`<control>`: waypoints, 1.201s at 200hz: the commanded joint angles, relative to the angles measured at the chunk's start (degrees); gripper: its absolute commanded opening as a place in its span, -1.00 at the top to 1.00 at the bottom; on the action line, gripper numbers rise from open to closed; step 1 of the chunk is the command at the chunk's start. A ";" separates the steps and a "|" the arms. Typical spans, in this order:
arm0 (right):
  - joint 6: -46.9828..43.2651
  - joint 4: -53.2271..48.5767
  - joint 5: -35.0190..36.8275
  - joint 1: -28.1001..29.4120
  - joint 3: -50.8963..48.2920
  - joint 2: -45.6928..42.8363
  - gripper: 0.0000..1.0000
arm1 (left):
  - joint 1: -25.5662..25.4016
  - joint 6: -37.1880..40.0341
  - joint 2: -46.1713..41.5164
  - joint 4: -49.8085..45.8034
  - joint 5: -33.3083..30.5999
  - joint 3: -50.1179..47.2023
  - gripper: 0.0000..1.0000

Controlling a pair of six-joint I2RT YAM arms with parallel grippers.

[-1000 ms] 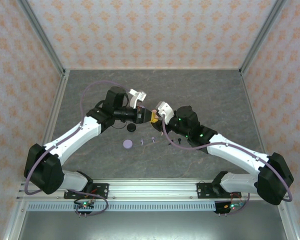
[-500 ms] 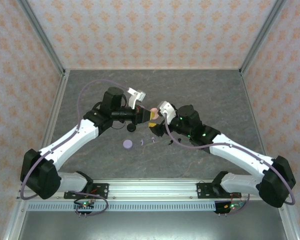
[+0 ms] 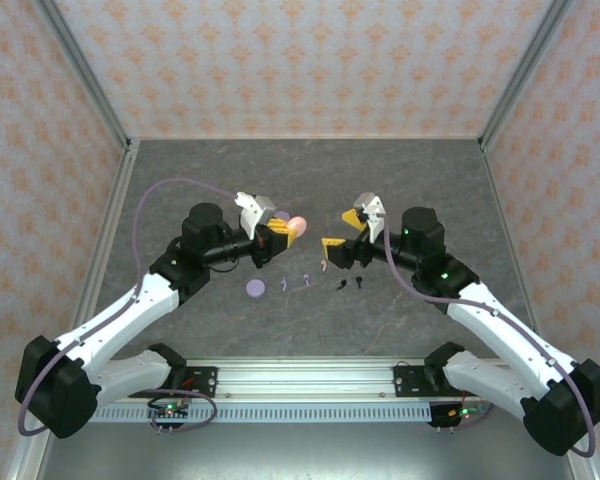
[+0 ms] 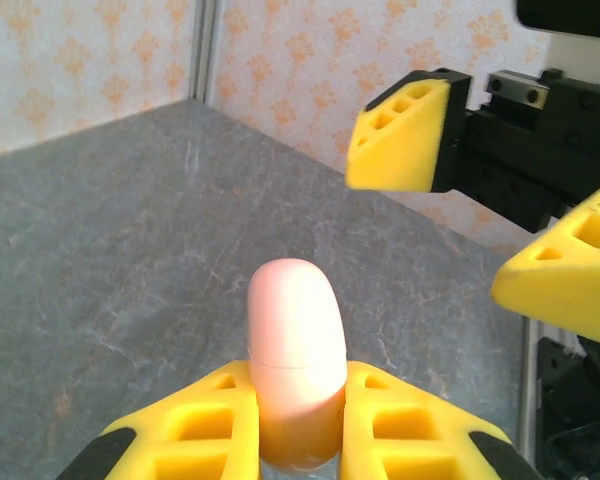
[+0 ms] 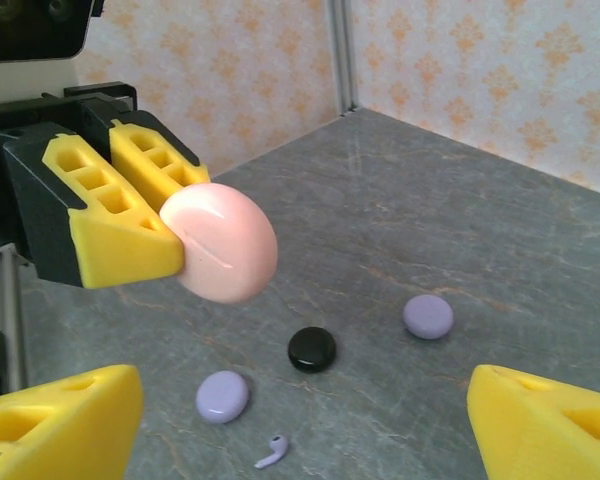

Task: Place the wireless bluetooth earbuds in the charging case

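Earbuds point(image 5: 272, 452), tiny and stemmed, lie loose on the grey marbled bench point(image 3: 430, 180) near a lavender disc case point(image 5: 223, 395) and a black disc case point(image 5: 311, 349); left jaws clamp a smooth, closed pink case point(image 4: 295, 340), right jaws spread wide opposite.

A grey, stone-patterned table point(image 3: 430, 180) has small items lying near its middle. A lavender round case point(image 3: 255, 289) lies flat, with a lavender earbud point(image 3: 283, 286) just beside it. A black round case point(image 5: 311, 349) sits between that case and a second lavender case point(image 5: 428, 316). A tiny black earbud point(image 3: 360, 281) lies further right, apart from the cases.
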 commanded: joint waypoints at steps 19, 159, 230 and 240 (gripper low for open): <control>-0.70 1.39 -8.45 0.04 6.58 4.93 -0.64 | -2.16 9.11 -2.10 3.31 -2.03 -0.40 1.00; -2.53 -0.10 -5.23 -0.09 14.33 15.70 -0.61 | -3.28 11.68 -0.79 0.04 0.52 1.82 1.00; -0.44 -3.69 -6.43 -1.72 17.33 16.29 -0.57 | -3.42 13.73 -1.78 -0.43 -1.04 0.54 1.00; 1.48 -4.42 -5.97 -2.56 16.99 14.61 -0.55 | -3.43 14.40 -2.46 -0.42 -1.58 -0.25 1.00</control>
